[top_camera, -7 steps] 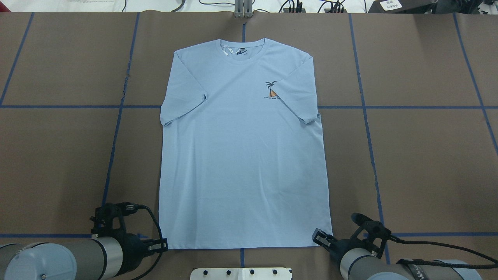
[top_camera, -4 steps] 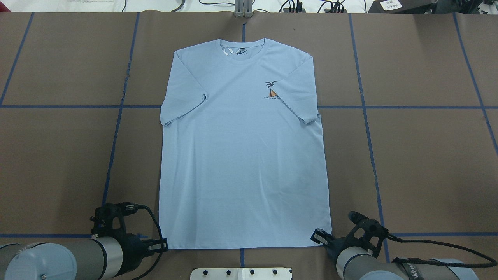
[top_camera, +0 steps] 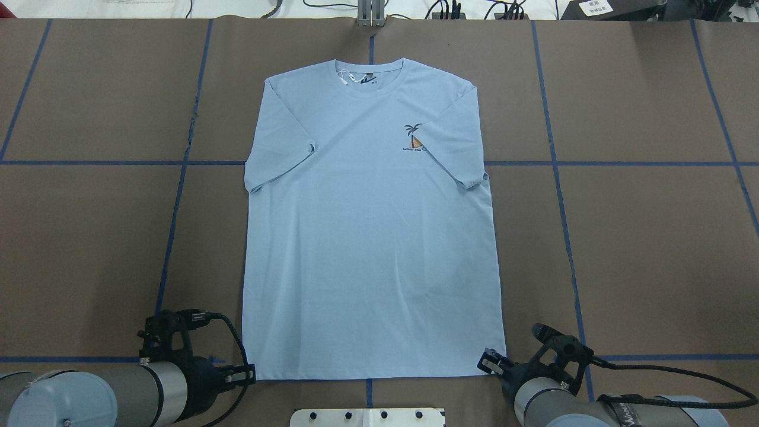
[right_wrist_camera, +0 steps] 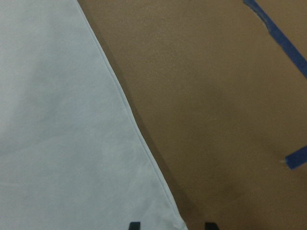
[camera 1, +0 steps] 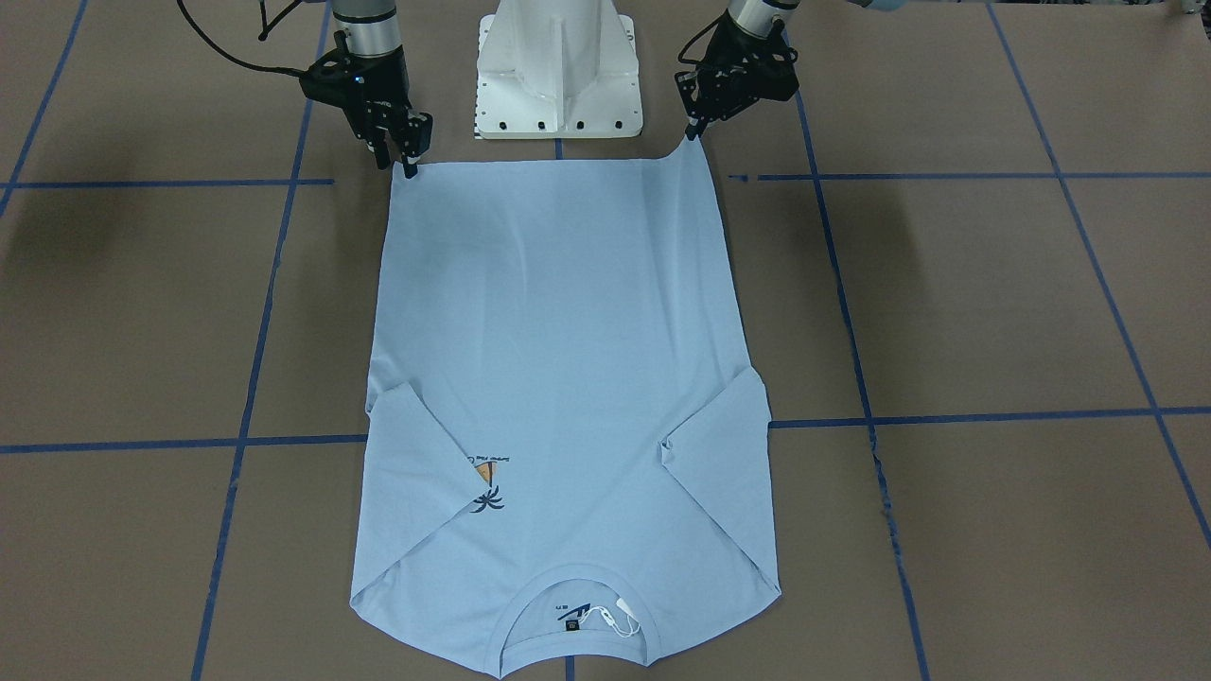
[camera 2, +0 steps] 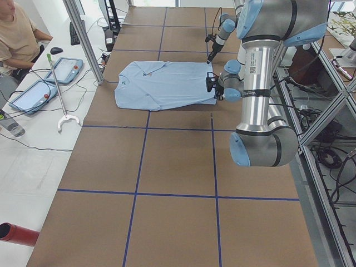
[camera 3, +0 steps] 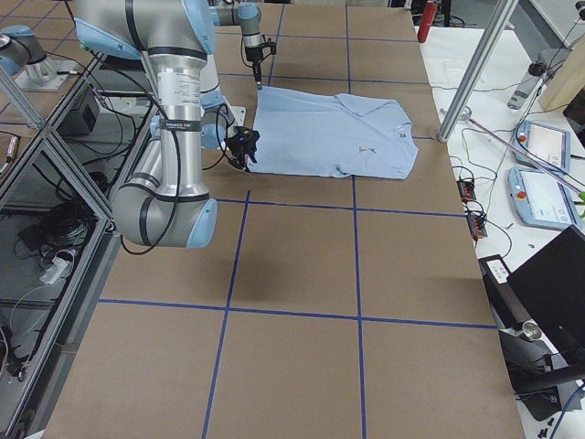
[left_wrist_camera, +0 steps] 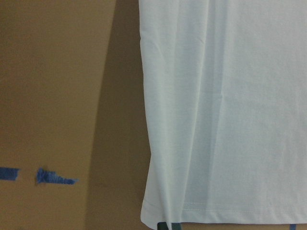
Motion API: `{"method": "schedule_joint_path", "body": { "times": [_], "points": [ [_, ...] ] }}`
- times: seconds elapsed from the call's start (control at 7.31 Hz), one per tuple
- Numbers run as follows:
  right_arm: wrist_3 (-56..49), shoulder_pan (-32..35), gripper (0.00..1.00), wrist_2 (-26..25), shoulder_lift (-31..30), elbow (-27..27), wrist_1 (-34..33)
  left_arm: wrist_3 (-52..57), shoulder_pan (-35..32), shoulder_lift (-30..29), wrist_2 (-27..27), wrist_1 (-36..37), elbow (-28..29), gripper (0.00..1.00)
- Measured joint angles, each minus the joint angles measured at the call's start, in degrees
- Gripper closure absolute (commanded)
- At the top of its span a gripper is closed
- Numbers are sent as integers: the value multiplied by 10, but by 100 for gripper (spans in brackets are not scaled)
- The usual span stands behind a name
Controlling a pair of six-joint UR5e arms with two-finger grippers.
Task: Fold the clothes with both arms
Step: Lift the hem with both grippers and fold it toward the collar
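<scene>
The shirt [top_camera: 367, 237] is looking soft and floppy; grabbing its bottom corners seems best. Lower right, the right gripper [top_camera: 487, 361] is sitting spread; left gripper [top_camera: 245, 373]: shut.

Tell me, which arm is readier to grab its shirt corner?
Probably left. The left gripper touches its shirt corner, which peaks up to the jaws. The right gripper is at its corner too, but that corner lies flat.

We find bare table [top_camera: 640, 249] toward both end edges beside the T-shirt [top_camera: 367, 237]; the white pedestal base [camera 1: 558, 66] blocks the middle of the robot-side edge.
</scene>
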Motion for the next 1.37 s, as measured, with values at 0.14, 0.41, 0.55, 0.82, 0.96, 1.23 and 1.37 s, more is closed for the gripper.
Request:
{"method": "schedule_joint_path", "body": {
  "times": [0.14,0.41,0.55,0.82,0.96,1.23,1.37],
  "points": [
    [0,-1,54,0,0,0,0,0,0,0,0,0,0,100],
    [0,-2,64,0,0,-1,0,0,-1,0,0,0,0,100],
    [0,-2,72,0,0,-1,-1,0,-1,0,0,0,-1,100],
    [0,-3,100,0,0,-3,-1,0,-1,0,0,0,-2,100],
    [0,-3,100,0,1,-4,-1,0,-1,0,0,0,-2,100],
    [-1,-2,100,2,1,0,-14,0,-1,0,0,0,-2,100],
    [-8,0,100,10,2,25,-41,0,-1,2,-2,0,-6,100]
  ]
}}
